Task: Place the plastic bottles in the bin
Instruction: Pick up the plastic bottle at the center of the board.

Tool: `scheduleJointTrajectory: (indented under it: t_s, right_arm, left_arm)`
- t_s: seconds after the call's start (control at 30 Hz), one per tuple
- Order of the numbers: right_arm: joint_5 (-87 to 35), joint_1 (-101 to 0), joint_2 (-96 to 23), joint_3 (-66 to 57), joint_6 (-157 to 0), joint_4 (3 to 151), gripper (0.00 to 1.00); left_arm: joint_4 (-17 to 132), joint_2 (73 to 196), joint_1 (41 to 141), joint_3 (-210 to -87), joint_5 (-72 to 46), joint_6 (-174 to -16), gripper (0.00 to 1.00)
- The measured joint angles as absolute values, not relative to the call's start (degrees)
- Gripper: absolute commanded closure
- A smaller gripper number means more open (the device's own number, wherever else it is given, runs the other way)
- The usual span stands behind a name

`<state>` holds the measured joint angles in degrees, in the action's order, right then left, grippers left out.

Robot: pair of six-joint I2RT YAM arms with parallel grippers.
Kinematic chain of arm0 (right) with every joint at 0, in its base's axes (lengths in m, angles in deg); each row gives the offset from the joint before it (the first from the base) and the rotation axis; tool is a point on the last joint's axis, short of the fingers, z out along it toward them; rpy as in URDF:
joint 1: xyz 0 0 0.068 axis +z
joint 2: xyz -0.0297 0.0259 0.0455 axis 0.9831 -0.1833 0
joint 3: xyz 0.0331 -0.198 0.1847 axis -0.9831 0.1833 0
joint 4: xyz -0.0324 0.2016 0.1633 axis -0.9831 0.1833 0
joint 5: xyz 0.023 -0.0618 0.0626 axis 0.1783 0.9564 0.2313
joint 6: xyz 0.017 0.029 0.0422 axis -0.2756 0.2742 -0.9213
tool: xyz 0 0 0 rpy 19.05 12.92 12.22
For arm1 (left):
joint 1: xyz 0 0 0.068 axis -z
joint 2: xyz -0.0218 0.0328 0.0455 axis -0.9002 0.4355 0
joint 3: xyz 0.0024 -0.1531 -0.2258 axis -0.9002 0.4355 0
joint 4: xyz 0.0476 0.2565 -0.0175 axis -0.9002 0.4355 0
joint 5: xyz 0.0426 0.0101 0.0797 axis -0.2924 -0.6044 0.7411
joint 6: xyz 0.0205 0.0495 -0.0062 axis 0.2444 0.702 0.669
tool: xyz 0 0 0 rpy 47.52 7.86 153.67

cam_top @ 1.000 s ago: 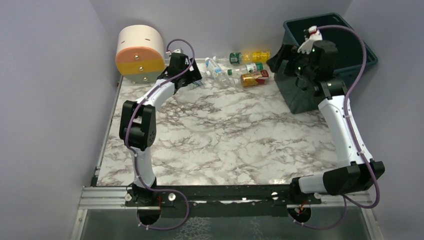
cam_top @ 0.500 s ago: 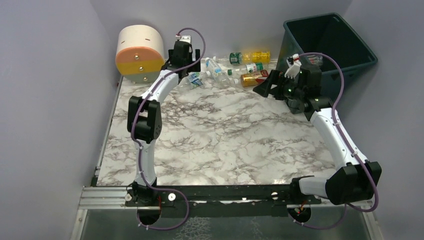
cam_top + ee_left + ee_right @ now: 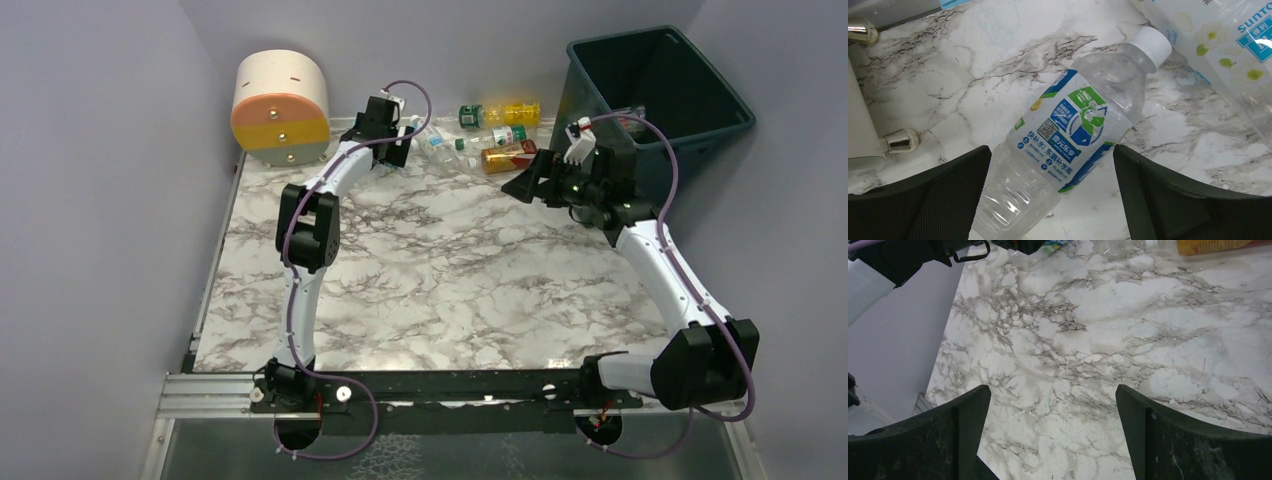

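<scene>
Two robot arms reach across a marble desk [image 3: 450, 280], clearing plastic bottles [image 3: 480, 135] into a dark teal bin [image 3: 700, 70]. The job looks far from finished. At least five bottles lie on the desk, and inside the bin only one pale clear shape [image 3: 625, 115] shows, possibly a bottle but too small to be sure.

The left claw [image 3: 1050, 160] is spread wide and holds nothing. A clear bottle [image 3: 1068, 140] with a blue and green label and a white cap lies on its side directly between the two fingers, not gripped, its cap pointing ahead and to the right. A flower-print bottle [image 3: 1218, 35] lies ahead of the right-hand finger.

The right claw [image 3: 1052, 400] is also wide open and empty, hanging over bare marble. An orange-filled bottle [image 3: 1208, 245] lies ahead of it and to the right. The bin stands close by this claw, on the side away from the bottles.

Only the overhead view shows the bin, the whole of a round cream and orange drum [image 3: 280, 105] beside the left claw, and a yellow-filled bottle [image 3: 510, 110] beyond the right claw. The left arm there hides the bottle under its claw. Only the left wrist view shows that bottle framed between the fingers, while the right wrist view confirms that nothing lies between the right claw's fingers
</scene>
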<state>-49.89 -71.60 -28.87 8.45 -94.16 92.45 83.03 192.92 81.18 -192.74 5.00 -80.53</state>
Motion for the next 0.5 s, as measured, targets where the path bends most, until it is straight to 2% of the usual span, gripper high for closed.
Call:
scheduleJointTrajectory:
  t_s: [0.3, 0.5]
  right_arm:
    - [-50.6, -71.6, -28.8, 10.2, -94.4, 90.8, 0.02]
    - [-51.2, -71.6, -28.5, 11.4, -94.6, 90.2, 0.02]
  left_arm:
    - [83.7, 193.0, 81.1, -191.9, 3.4, -80.3, 0.01]
    - [84.2, 191.8, 81.1, -187.0, 1.0, -81.8, 0.01]
